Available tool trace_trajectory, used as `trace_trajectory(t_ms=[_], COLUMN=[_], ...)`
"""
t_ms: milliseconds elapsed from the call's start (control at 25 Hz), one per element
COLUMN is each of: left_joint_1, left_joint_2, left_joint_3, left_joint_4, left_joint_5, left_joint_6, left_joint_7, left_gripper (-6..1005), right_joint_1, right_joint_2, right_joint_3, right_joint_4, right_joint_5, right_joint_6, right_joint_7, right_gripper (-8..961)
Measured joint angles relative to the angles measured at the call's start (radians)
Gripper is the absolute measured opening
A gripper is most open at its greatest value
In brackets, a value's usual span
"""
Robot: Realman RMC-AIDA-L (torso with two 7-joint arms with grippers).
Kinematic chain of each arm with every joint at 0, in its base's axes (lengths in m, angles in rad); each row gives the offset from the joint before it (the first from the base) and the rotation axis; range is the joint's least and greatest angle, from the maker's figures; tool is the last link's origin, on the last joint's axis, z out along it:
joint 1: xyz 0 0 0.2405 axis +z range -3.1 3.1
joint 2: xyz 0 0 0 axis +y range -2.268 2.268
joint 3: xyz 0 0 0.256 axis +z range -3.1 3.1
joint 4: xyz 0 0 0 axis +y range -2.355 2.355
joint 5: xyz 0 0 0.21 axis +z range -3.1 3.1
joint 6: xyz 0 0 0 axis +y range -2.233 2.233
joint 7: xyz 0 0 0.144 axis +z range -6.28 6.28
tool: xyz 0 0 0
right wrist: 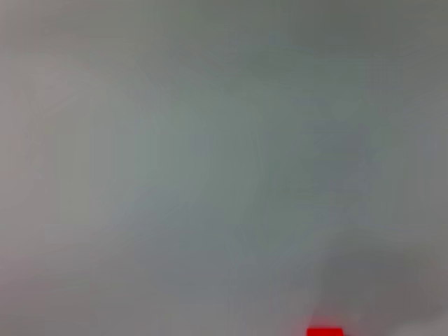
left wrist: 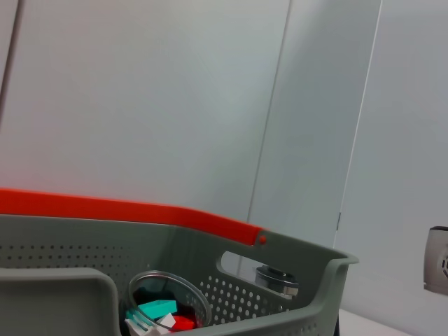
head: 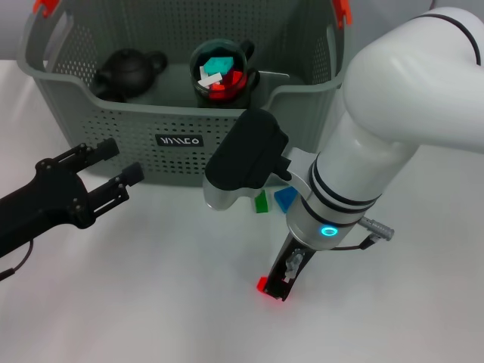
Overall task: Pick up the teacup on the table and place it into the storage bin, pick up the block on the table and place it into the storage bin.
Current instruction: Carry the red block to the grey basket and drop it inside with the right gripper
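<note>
The cup (head: 219, 74), already holding small blocks, sat inside the grey bin (head: 302, 136) at the far side, beside a black teapot (head: 128, 72). The block step looked underway: the right gripper (head: 278, 287) was down on the table at a red block (head: 262, 285), though whether its fingers had closed could not be told. Next came a firm grip, then a lift clearing the bin's near wall. A green block (head: 262, 203) and a blue block (head: 285, 199) lay under the arm. The left gripper (head: 121, 175) hung apart and empty, near left.

Even, bright overhead light; soft shadows fall on the table (head: 174, 302) under the right arm. The right wrist view is wholly blurred; the head view is sharp.
</note>
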Motion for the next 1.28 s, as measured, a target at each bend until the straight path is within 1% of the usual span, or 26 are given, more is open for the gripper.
trace_trajectory(t_ms=[120,200,280,320,440,600,680,760,800,840,920,1000,1080,1160,1280], left_joint_1=[0.000,0.000,0.001,0.002,0.003,-0.001,-0.006,-0.010,-0.012,-0.013,-0.015,-0.017,-0.018,-0.019,-0.019], left_joint_2=[0.000,0.000,0.000,0.000,0.000,0.002,0.004,0.005,0.005,0.005,0.005,0.005,0.005,0.005,0.005], left_joint_3=[0.000,0.000,0.000,-0.002,-0.008,-0.011,-0.011,-0.011,-0.011,-0.011,-0.010,-0.010,-0.010,-0.011,-0.011], left_joint_4=[0.000,0.001,0.002,0.002,0.003,0.003,0.003,0.002,0.001,0.001,0.000,0.000,0.000,0.000,0.000], left_joint_5=[0.000,0.000,0.000,0.000,0.000,0.000,0.000,0.000,0.000,0.000,0.000,0.000,0.000,0.000,0.000], left_joint_6=[0.000,0.001,0.003,0.004,0.008,0.008,0.008,0.007,0.007,0.007,0.007,0.008,0.008,0.009,0.010], left_joint_7=[0.000,0.000,0.000,0.000,0.000,0.000,0.000,-0.002,-0.003,-0.004,-0.006,-0.007,-0.008,-0.009,-0.010], left_gripper=[627,628,628,628,628,628,627,627,627,627,627,627,628,628,627], right_joint_1=[-0.003,-0.013,-0.036,-0.062,-0.153,-0.276,-0.320,-0.352,-0.368,-0.368,-0.375,-0.379,-0.375,-0.355,-0.295], right_joint_2=[-0.003,-0.009,-0.015,-0.018,-0.019,-0.020,-0.019,-0.019,-0.019,-0.019,-0.019,-0.019,-0.022,-0.028,-0.047], right_joint_3=[0.006,0.021,0.054,0.089,0.224,0.425,0.518,0.624,0.738,0.738,0.838,0.918,0.976,1.025,1.051], right_joint_4=[-0.012,-0.053,-0.121,-0.171,-0.326,-0.514,-0.568,-0.595,-0.598,-0.598,-0.595,-0.601,-0.611,-0.615,-0.616], right_joint_5=[0.002,-0.002,-0.023,-0.047,-0.113,-0.106,-0.055,0.046,0.165,0.165,0.260,0.316,0.319,0.294,0.236], right_joint_6=[-0.027,-0.062,-0.111,-0.146,-0.231,-0.320,-0.357,-0.400,-0.448,-0.448,-0.484,-0.496,-0.480,-0.446,-0.389], right_joint_7=[0.001,0.005,0.007,0.007,-0.024,-0.123,-0.193,-0.262,-0.317,-0.317,-0.356,-0.375,-0.366,-0.339,-0.289], right_gripper=[197,197,196,196,196,196,196,197,197,197,197,196,196,196,197])
